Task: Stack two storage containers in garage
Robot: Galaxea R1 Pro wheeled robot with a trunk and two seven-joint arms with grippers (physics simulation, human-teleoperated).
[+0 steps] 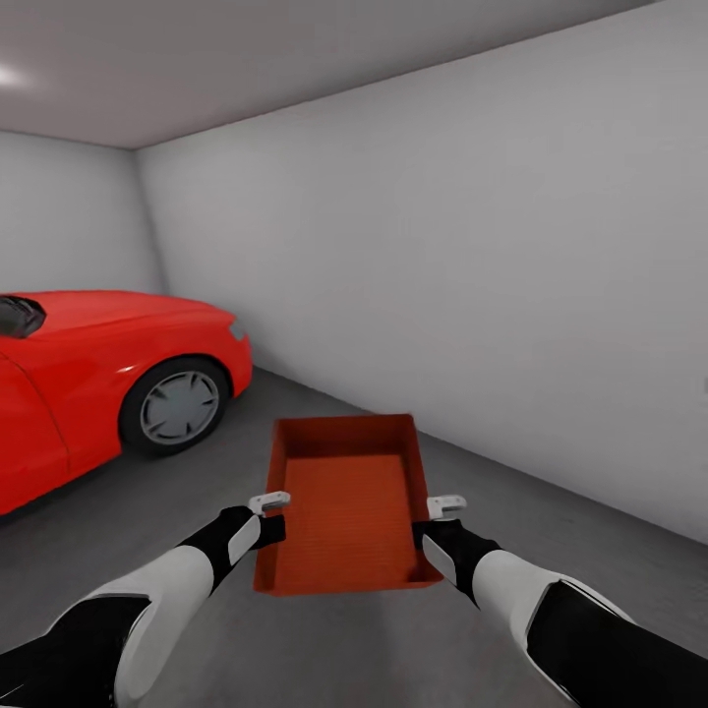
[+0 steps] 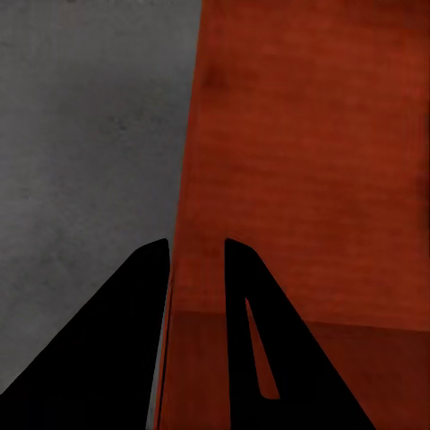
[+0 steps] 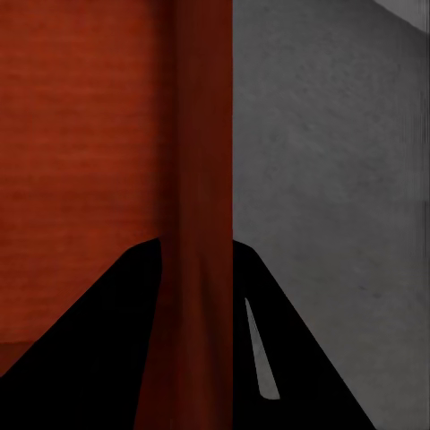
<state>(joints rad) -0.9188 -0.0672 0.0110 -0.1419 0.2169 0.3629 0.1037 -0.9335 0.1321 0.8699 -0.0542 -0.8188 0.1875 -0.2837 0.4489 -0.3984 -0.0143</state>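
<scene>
An orange-red, open-top rectangular storage container (image 1: 346,511) was held above the dark grey mottled concrete floor (image 1: 590,551) of the garage, carried between the two arms with its long axis running away from the robot towards the plain white wall (image 1: 492,275). The left gripper (image 2: 197,255) was seen pinched over the container's left long wall and the right gripper (image 3: 197,255) over its right long wall, so the bin lay between them, equally near to both. A glossy red car (image 1: 88,379) was parked well apart to the left, and no label or writing could be read anywhere.
</scene>
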